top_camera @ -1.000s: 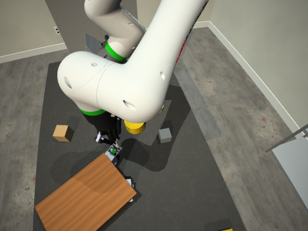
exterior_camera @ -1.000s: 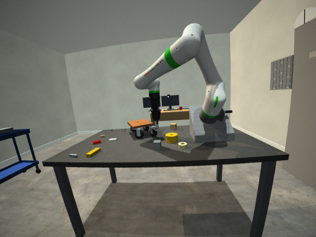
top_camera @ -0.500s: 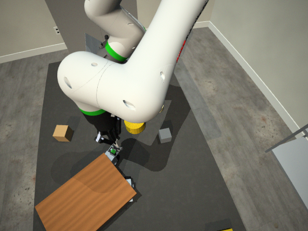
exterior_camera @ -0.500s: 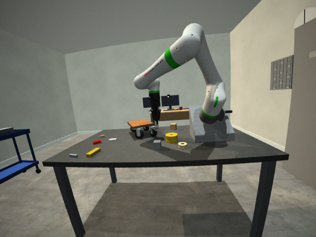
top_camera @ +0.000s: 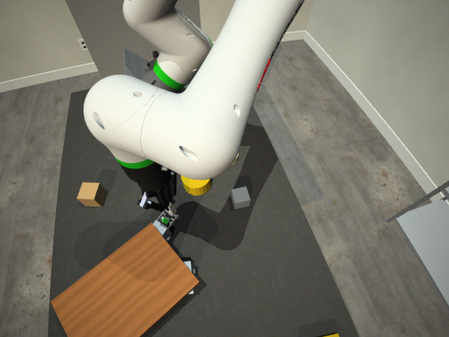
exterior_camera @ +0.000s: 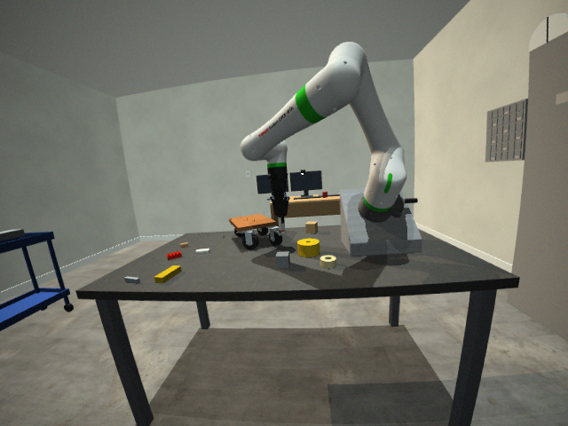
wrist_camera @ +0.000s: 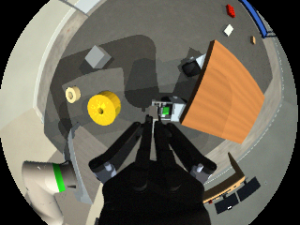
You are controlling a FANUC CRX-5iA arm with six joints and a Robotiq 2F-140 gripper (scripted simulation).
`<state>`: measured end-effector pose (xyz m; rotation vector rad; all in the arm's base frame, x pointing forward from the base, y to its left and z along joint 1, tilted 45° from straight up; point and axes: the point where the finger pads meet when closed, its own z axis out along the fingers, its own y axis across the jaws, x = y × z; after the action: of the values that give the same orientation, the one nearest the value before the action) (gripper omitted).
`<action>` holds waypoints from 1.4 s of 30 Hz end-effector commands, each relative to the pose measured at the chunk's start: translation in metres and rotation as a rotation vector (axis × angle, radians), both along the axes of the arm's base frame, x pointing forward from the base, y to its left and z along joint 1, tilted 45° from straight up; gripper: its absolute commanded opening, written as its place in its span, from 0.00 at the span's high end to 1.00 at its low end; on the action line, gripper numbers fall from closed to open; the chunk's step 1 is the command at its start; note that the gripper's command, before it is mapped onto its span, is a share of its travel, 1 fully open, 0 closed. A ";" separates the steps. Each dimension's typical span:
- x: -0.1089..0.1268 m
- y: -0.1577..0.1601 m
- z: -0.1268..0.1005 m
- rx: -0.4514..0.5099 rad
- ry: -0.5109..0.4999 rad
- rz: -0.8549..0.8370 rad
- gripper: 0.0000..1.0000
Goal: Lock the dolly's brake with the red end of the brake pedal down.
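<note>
Wood-topped dolly (top_camera: 123,279) on table; caster brake pedal (top_camera: 165,220) right under closed, empty gripper (top_camera: 168,209) fingertips.
Pedal looks small, stiff, pivoting; push its red end, don't grasp.

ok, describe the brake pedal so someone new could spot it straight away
Find the wooden-topped dolly on the dark table. At its corner nearest the yellow spool, a grey caster bracket sticks out, directly under the shut gripper. The brake pedal sits in that bracket, its green face up; the neighbouring caster shows no colour.
</note>
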<state>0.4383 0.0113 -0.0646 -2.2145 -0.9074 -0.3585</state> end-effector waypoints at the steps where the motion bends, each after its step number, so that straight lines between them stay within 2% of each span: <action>1: 0.000 0.000 0.000 0.000 0.000 0.000 1.00; 42: 0.000 0.007 -0.007 0.000 0.000 0.000 1.00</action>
<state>0.4382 0.0177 -0.0711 -2.2146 -0.9076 -0.3586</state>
